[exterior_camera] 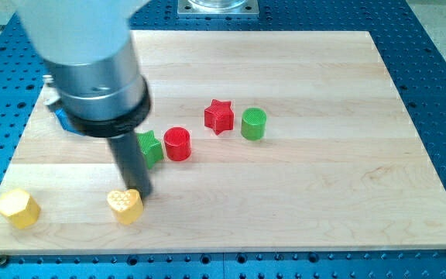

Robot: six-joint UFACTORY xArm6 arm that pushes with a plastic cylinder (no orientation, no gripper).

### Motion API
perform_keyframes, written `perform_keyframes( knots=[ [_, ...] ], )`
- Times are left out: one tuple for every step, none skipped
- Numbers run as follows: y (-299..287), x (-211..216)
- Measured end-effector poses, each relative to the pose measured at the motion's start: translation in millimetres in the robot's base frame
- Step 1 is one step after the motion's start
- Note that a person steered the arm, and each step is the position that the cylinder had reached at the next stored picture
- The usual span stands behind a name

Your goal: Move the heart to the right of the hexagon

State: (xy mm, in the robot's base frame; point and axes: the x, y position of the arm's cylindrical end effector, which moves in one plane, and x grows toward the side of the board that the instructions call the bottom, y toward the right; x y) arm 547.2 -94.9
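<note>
A yellow heart [125, 206] lies near the view's bottom left of the wooden board [324, 194]. A yellow hexagon [17, 208] sits further left, near the bottom left corner. My tip [138, 191] stands at the heart's upper right edge, touching or nearly touching it. The rod rises from there to the large grey arm body [91, 70] at the view's upper left.
A green block [150, 147], its shape partly hidden by the rod, sits just above my tip. A red cylinder [177, 143] is next to it. A red star [218, 116] and a green cylinder [254, 124] lie further right. A blue block [64, 120] shows behind the arm.
</note>
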Motion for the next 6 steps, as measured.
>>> perform_keyframes(
  knots=[
    [53.6, 0.0],
    [61.3, 12.0],
    [24.7, 39.6],
    [-21.8, 40.2],
    [-63.3, 34.8],
    [-71.0, 30.4]
  ],
)
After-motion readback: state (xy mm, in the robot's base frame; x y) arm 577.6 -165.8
